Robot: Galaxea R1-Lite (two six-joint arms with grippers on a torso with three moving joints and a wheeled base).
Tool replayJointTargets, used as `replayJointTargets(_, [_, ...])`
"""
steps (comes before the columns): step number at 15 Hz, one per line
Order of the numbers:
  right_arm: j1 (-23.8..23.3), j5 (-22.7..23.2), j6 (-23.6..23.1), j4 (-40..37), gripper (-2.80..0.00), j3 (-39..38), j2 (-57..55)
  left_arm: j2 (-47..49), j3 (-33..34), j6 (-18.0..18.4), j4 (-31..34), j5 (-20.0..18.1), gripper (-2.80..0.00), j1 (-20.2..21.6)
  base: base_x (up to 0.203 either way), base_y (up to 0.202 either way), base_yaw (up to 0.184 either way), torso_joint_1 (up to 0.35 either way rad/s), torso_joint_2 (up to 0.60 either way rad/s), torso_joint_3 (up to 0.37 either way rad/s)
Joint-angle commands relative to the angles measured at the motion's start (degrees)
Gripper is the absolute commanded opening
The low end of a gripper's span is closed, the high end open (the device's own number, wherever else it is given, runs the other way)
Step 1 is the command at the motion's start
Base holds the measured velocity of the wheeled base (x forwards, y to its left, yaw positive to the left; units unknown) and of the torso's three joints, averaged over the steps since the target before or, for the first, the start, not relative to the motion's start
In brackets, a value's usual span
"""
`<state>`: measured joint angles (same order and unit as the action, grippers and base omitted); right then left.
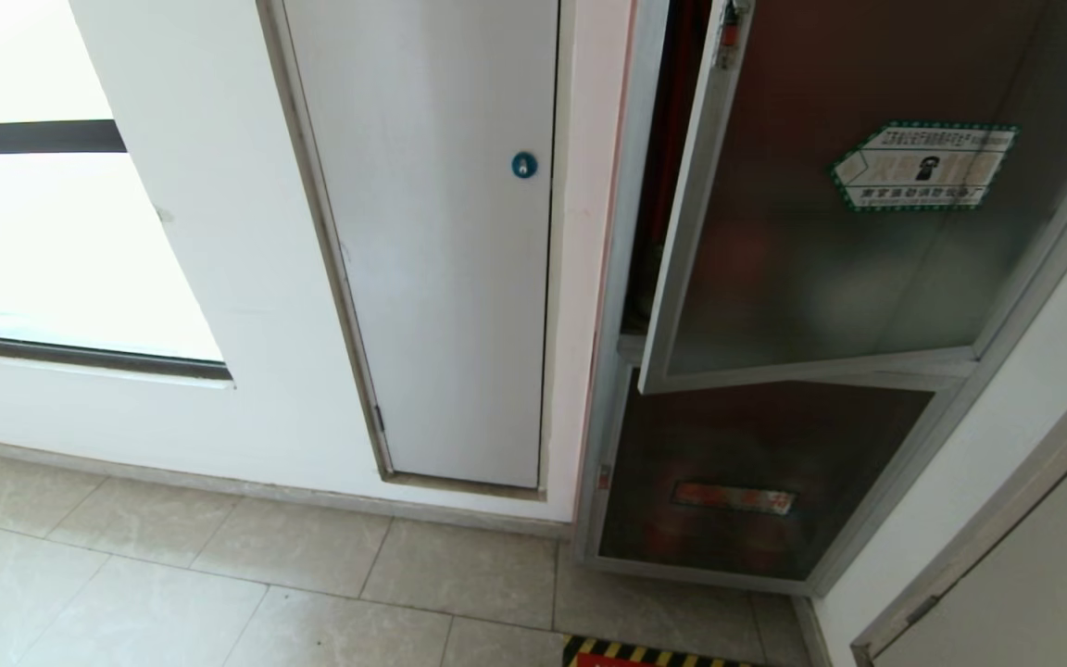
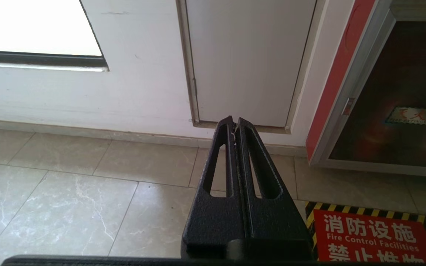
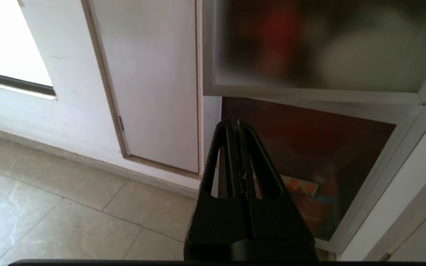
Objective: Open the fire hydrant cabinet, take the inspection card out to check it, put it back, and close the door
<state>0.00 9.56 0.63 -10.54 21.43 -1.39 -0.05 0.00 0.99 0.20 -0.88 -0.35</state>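
The fire hydrant cabinet [image 1: 628,278] stands at the right of the head view in a grey metal frame. Its door [image 1: 830,232], dark tinted glass with a green-bordered sticker [image 1: 924,167] and a small red latch [image 1: 729,32], hangs partly open, showing a dark red gap on its left. The door's lower frame [image 3: 309,94] also crosses the right wrist view. My right gripper [image 3: 234,122] is shut and empty, low in front of the lower glass panel [image 3: 309,155]. My left gripper [image 2: 235,120] is shut and empty, pointing at the wall's foot. The inspection card is hidden.
A plain white panel [image 1: 441,241] with a small blue round lock [image 1: 524,165] sits left of the cabinet, and a window [image 1: 43,222] further left. The floor is beige tile [image 1: 172,584]. A red floor sign with a yellow-black border [image 2: 372,236] lies before the cabinet.
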Motion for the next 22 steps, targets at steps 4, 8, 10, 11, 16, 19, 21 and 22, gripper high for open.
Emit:
replayJointTargets(4, [0.00, -3.47, -1.41, 0.24, -2.80, -7.78, 1.41, 0.05, 0.00, -0.02, -0.03, 0.00, -2.80, 0.00, 0.000, 0.000, 0.000, 0.000, 0.00, 0.000])
replayJointTargets(8, [0.00, -3.56, -1.70, 4.12, -2.80, -14.36, 1.41, 0.05, 0.00, -0.02, -0.03, 0.00, -2.80, 0.00, 0.000, 0.000, 0.000, 0.000, 0.00, 0.000])
replayJointTargets(10, [0.00, -3.78, -1.94, 4.46, -2.80, -16.81, 1.42, 0.05, 0.00, -0.02, -0.03, 0.00, -2.80, 0.00, 0.000, 0.000, 0.000, 0.000, 0.00, 0.000])
replayJointTargets(11, [0.00, -4.18, -1.82, 4.48, -2.80, -17.17, 1.47, 0.05, 0.00, -0.02, -0.03, 0.00, -2.80, 0.00, 0.000, 0.000, 0.000, 0.000, 0.00, 0.000])
replayJointTargets(16, [0.00, -9.62, -5.31, 4.49, -2.80, -19.00, 1.46, 0.05, 0.00, -0.02, -0.10, 0.00, -2.80, 0.00, 0.000, 0.000, 0.000, 0.000, 0.00, 0.000])
replayJointTargets(19, [0.00, -10.09, -5.29, 4.83, -2.80, -19.24, 1.48, 0.05, 0.00, -0.02, -0.03, 0.00, -2.80, 0.00, 0.000, 0.000, 0.000, 0.000, 0.00, 0.000])
replayJointTargets(21, [0.00, -10.10, -5.06, 4.82, -2.80, -19.24, 1.45, 0.05, 0.00, -0.02, -0.03, 0.00, -2.80, 0.00, 0.000, 0.000, 0.000, 0.000, 0.00, 0.000])
replayJointTargets(22, [0.00, -10.17, -3.35, 4.75, -2.80, -19.24, 1.43, 0.05, 0.00, -0.02, -0.03, 0.00, -2.80, 0.00, 0.000, 0.000, 0.000, 0.000, 0.00, 0.000])
